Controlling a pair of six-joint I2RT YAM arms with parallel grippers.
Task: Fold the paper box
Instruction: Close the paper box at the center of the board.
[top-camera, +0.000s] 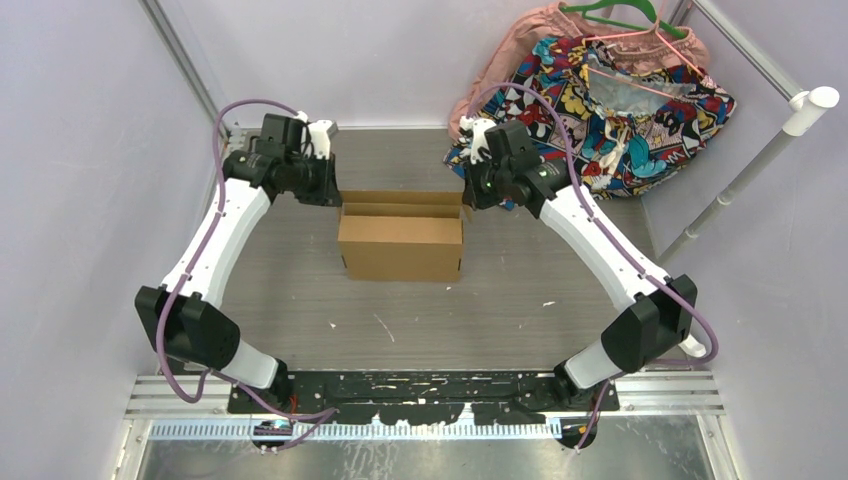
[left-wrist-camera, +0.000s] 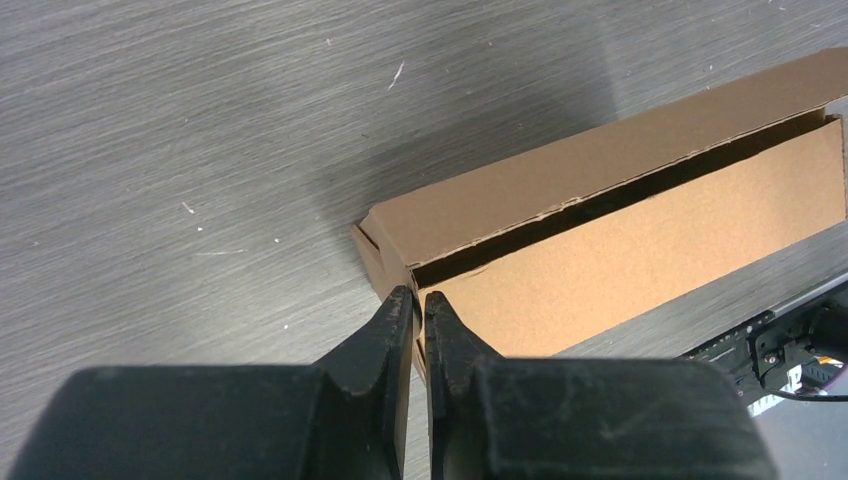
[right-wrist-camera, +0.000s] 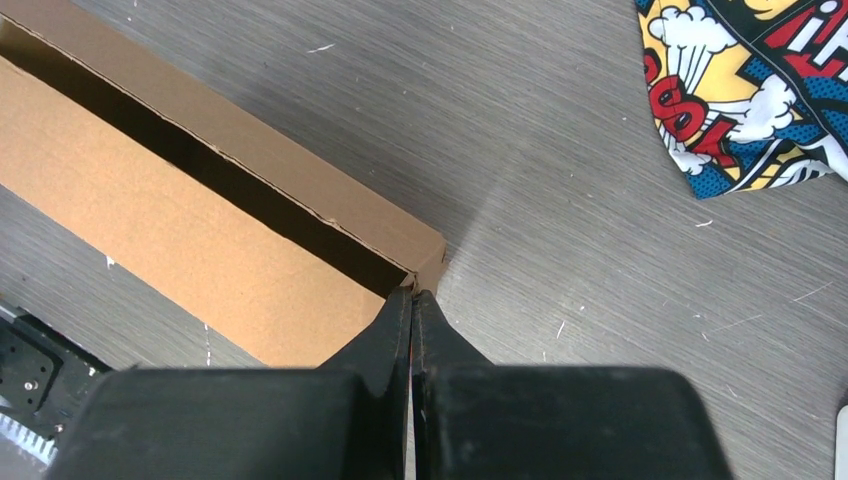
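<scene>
The paper box (top-camera: 400, 248) is a shallow brown cardboard mailer in the middle of the grey table. Its lid panel is lowered, leaving a dark slit along the far side (left-wrist-camera: 620, 240) (right-wrist-camera: 180, 240). My left gripper (top-camera: 333, 195) is at the box's far left corner. In the left wrist view its fingers (left-wrist-camera: 420, 293) are pinched on the thin end wall there. My right gripper (top-camera: 470, 197) is at the far right corner. Its jaws (right-wrist-camera: 412, 292) are pressed together with the tips touching the corner's edge, and I see nothing between them.
A comic-print cloth (top-camera: 620, 110) (right-wrist-camera: 750, 90) lies at the back right, with a pink garment on a green hanger (top-camera: 610, 15) above it. A white pole (top-camera: 750, 170) slants along the right side. The arms' mounting rail (top-camera: 420, 385) runs along the near edge, with walls on either side.
</scene>
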